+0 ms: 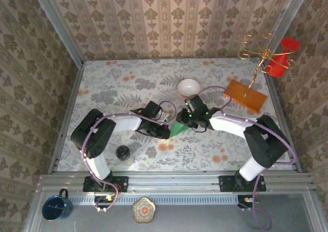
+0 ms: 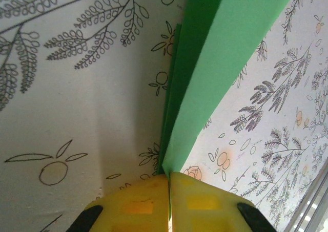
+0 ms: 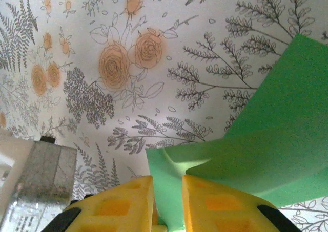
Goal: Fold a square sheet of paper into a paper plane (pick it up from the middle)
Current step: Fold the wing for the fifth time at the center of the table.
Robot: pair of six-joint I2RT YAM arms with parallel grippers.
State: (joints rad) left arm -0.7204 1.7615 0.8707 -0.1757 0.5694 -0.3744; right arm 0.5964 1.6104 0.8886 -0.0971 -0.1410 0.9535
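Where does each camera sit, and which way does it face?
Top external: above and behind the bases, looking down on the table; both arms, left gripper and right gripper at the green paper.
Left wrist: on the left arm, looking along its yellow fingers, shut on the paper.
Right wrist: on the right arm, looking past its yellow fingers, paper between them.
Shared: all show paper and floral table.

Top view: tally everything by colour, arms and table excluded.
Green: 1, paper
White: 1, bowl
Brown: 1, board
Gold: 1, wire stand
Red: 1, cup
Black: 1, jar
Blue: 1, mug
Tan: 1, patterned dish
Total: 8
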